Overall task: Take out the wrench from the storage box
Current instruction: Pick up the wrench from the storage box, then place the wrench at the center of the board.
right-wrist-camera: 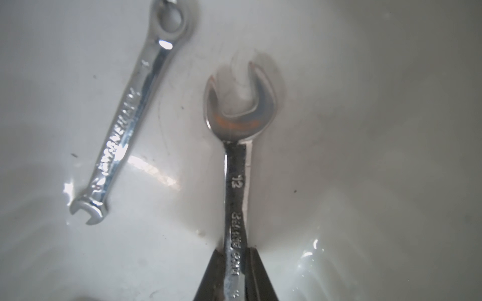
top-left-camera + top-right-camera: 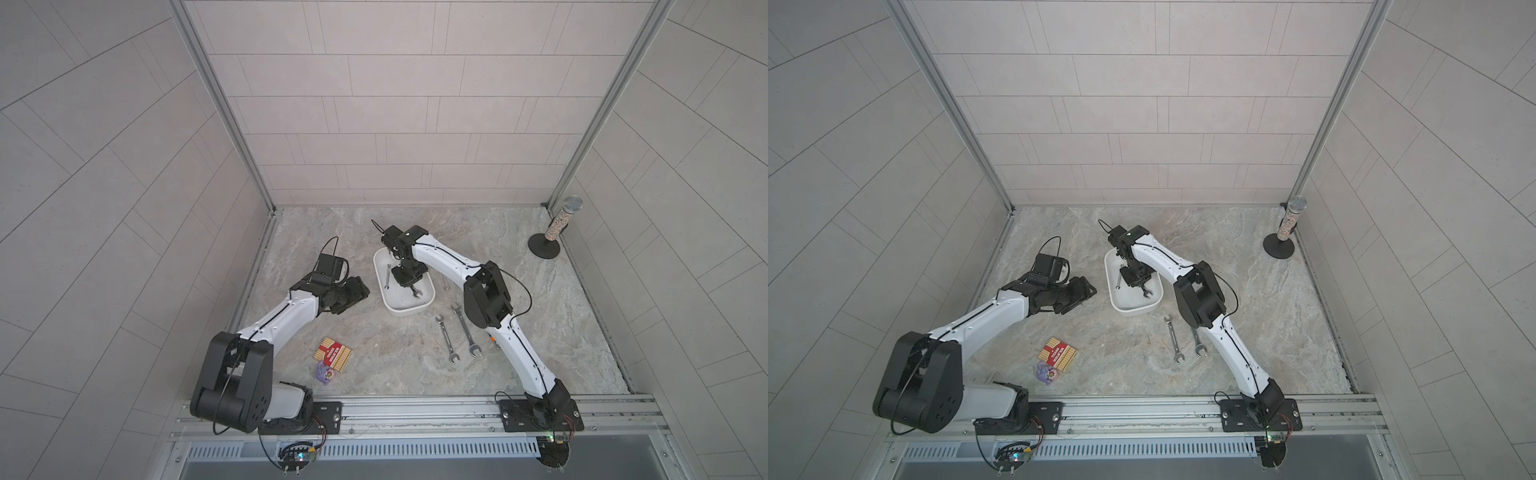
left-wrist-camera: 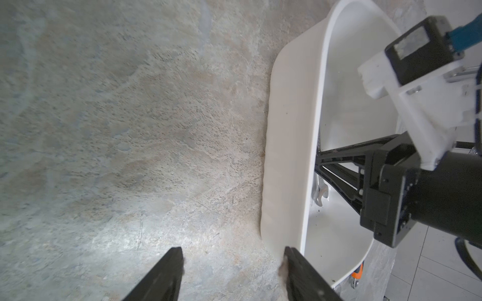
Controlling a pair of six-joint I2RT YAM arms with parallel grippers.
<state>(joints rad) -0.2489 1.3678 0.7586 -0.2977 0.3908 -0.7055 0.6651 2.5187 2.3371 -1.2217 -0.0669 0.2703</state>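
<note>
The white storage box (image 2: 405, 311) sits mid-table in both top views (image 2: 1133, 309). Two steel wrenches lie inside it. The larger wrench (image 1: 236, 166), marked 12, has its shaft between the fingers of my right gripper (image 1: 236, 258), which is shut on it; its open end (image 2: 417, 293) is blurred in the right wrist view. A smaller wrench (image 1: 125, 127) lies loose beside it on the box floor (image 2: 387, 276). My left gripper (image 3: 233, 254) is open and holds nothing. It hovers over the bare table just outside the box's long wall (image 3: 289, 156).
Two wrenches (image 2: 446, 338) (image 2: 465, 330) lie on the table in front of the box, by the right arm. A red packet (image 2: 332, 353) and a purple bag (image 2: 325, 372) lie front left. A microphone on a stand (image 2: 559, 226) occupies the back right corner.
</note>
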